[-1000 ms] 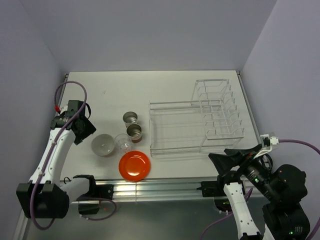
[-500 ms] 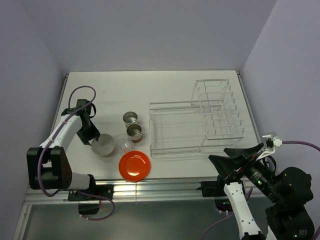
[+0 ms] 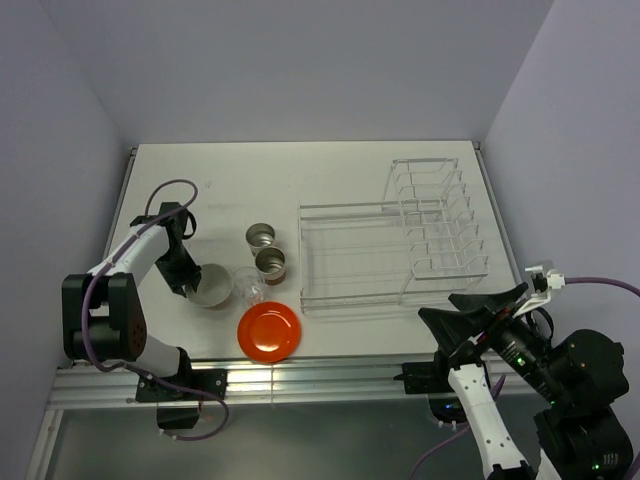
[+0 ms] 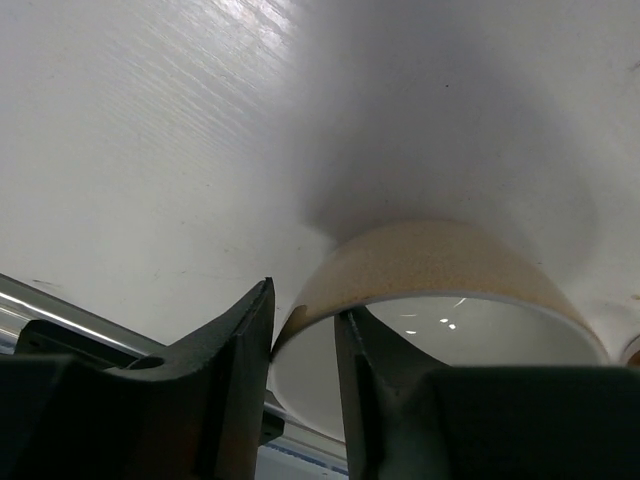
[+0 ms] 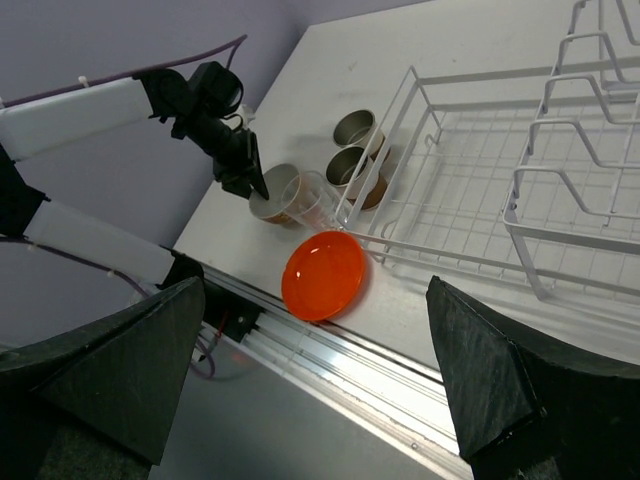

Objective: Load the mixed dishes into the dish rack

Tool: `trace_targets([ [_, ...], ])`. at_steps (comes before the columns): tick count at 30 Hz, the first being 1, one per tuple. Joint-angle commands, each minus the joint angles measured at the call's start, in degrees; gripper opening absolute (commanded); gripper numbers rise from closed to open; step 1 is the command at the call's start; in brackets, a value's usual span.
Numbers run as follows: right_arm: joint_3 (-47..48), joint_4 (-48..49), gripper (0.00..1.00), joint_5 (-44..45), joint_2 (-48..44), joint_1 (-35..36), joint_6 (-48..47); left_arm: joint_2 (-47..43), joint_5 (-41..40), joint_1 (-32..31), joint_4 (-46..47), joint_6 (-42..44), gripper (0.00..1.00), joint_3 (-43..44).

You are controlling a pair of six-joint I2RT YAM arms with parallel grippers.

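The beige bowl (image 3: pixel 212 287) with a white inside sits at the table's front left. My left gripper (image 3: pixel 190 279) is at its left rim. In the left wrist view the gripper (image 4: pixel 303 300) has one finger outside the bowl (image 4: pixel 440 260) and one inside, not yet closed on the rim. Beside the bowl stand the clear glass (image 3: pixel 246 285) and two brown cups (image 3: pixel 260 236) (image 3: pixel 269 263). The orange-red plate (image 3: pixel 268 331) lies flat near the front edge. The clear dish rack (image 3: pixel 350 208) stands to the right. My right gripper (image 3: pixel 435 305) hovers wide open and holds nothing, above the front right.
The right wrist view looks down past its gripper (image 5: pixel 316 290) at the plate (image 5: pixel 323 274), the glass (image 5: pixel 310 200), the bowl (image 5: pixel 275 205) and the rack (image 5: pixel 480 72). A metal rail (image 3: pixel 300 372) runs along the table's near edge. Purple walls close in both sides.
My left arm came down to the bowl, and its jaws narrowed around the rim. The right arm barely moved.
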Motion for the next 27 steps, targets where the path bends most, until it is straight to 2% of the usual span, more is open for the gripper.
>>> trace_targets([
  [1,-0.49,4.10,1.00,1.08,1.34,0.56,-1.24,0.37,2.09,0.08,1.35,1.04,0.35,0.12],
  [10,1.52,3.57,1.00,2.57,2.49,1.26,-1.77,2.48,1.65,1.66,1.17,0.87,0.12,0.03],
  [11,1.61,3.48,1.00,2.83,2.49,1.35,-1.94,2.31,1.65,1.83,1.09,0.95,0.05,0.12],
  [13,1.35,3.48,1.00,3.19,2.40,1.53,-1.94,1.87,1.65,2.01,1.09,0.87,0.00,0.03],
  [19,0.39,3.66,1.00,3.28,2.40,1.88,-2.03,-2.52,1.12,2.54,-0.93,0.16,0.00,0.38],
  [27,-0.93,4.97,1.00,3.63,3.45,1.88,-2.38,-13.94,-2.04,2.54,-6.91,-2.65,0.00,3.19],
])
